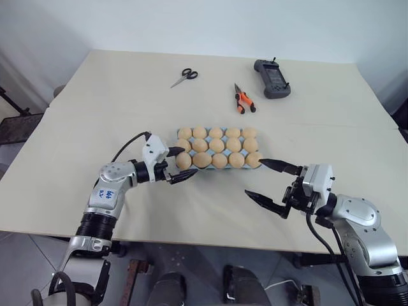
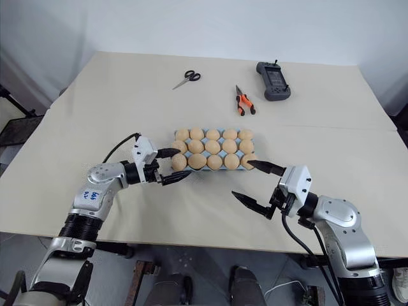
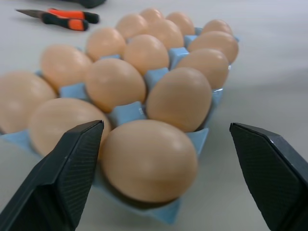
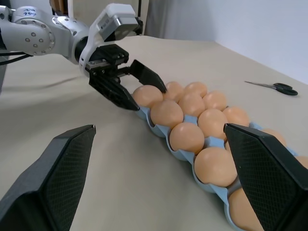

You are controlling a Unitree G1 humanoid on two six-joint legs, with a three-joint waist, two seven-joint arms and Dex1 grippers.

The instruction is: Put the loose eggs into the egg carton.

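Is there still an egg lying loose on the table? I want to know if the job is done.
No: every egg in the left eye view sits in the egg carton, and none lies on the table.

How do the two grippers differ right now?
The left gripper sits at the egg carton, its fingers straddling the near-left corner egg; the right gripper hangs off the near-right corner, with nothing between its fingers. Both are open and hold nothing.

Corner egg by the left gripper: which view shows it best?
Left wrist view: the corner egg sits seated in the egg carton, between the open left gripper fingers. Eye views show it small; the right wrist view has it partly hidden.
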